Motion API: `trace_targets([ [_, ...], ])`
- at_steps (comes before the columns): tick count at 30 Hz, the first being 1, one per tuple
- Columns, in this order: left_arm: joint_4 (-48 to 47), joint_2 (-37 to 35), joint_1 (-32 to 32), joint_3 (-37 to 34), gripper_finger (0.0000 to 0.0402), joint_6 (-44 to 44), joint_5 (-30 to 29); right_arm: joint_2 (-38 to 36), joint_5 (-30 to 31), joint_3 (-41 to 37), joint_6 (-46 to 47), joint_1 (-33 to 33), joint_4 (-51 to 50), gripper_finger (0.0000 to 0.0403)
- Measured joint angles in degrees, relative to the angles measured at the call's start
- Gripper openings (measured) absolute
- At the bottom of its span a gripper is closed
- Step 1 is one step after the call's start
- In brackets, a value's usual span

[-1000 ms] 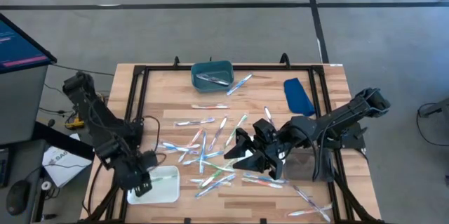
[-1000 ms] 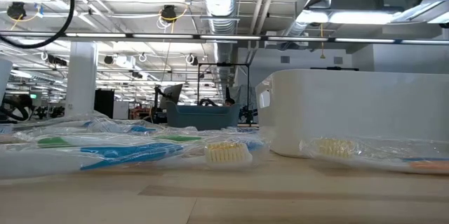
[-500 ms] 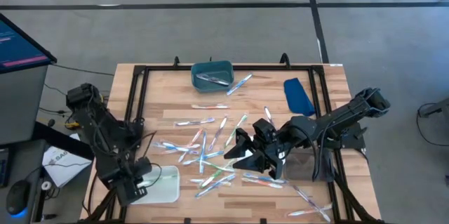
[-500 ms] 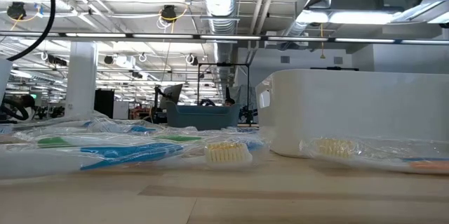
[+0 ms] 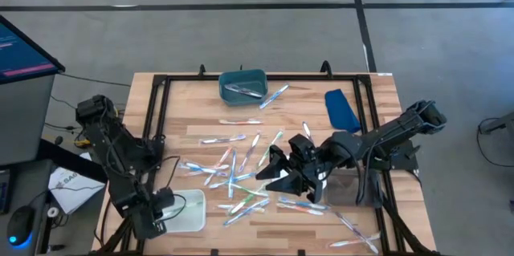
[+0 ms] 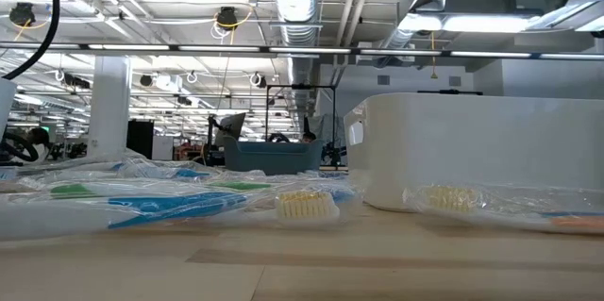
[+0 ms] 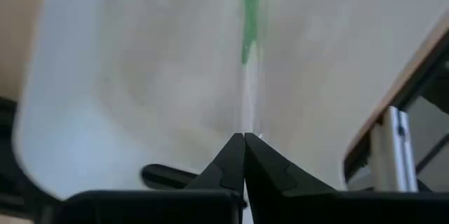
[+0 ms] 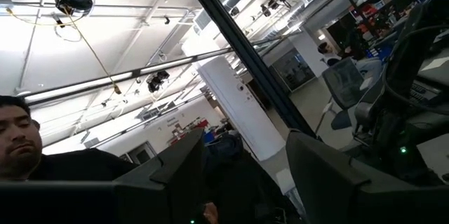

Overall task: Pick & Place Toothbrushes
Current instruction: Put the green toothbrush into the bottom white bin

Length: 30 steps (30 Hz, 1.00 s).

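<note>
Left arm sits at the near-left corner of the light wooden slatted table (image 5: 369,103). Left gripper (image 5: 154,217) hangs over the near-left edge of the shallow white rectangular plastic tray (image 5: 191,217). In the left wrist view its two dark fingers (image 7: 231,164) are pressed tip to tip, clamped on the clear end of a green-and-clear thin plastic toothbrush (image 7: 248,13) that runs away from the tips across the white tray floor (image 7: 140,76).

Centre of the table: scattered pile of thin plastic toothbrushes (image 5: 233,168), white, clear, green, blue and pink, lying loose at all angles between the white tray and the right arm. Some overlap. From the low view the nearest ones appear wrapped in clear film, with a cream bristle head (image 6: 307,207) facing the camera; the white tray wall (image 6: 472,150) stands just behind them.

Far edge, centre: teal rectangular plastic bin (image 5: 242,85) with a few pale toothbrushes inside (image 5: 243,90). One more toothbrush (image 5: 275,95) lies on the wood just beside the bin's right side.

Right of that: blue flat oblong object (image 5: 341,110), tilted, apart from the pile.

Right arm reaches in from the right edge. Right gripper (image 5: 277,174) is high over the right side of the pile, fingers spread apart, nothing visible between them. Its wrist camera looks up toward the ceiling; a person (image 8: 28,147) shows at the picture's edge.

More toothbrushes (image 5: 353,232) trail toward the near-right corner.
</note>
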Motion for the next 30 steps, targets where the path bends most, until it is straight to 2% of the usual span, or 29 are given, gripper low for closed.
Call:
trace_targets([
  [6,0.3,0.0,0.0,0.0,0.0000,-0.2,0.2,0.0,0.0,0.0,0.0,0.1,-0.1,0.0194],
  [13,-4.8,0.0,-0.4,1.1,0.0000,-2.1,-3.6,0.0,-0.2,0.0,0.0,0.6,-0.1,0.0196],
  [19,-8.0,0.0,-0.2,-0.3,0.0000,-4.5,4.3,0.0,-0.2,0.0,0.0,1.0,-0.3,0.0194],
  [30,-2.7,0.0,-0.4,-0.4,0.0000,-4.0,4.5,0.0,-0.2,0.0,-0.2,0.9,-0.3,0.0194],
])
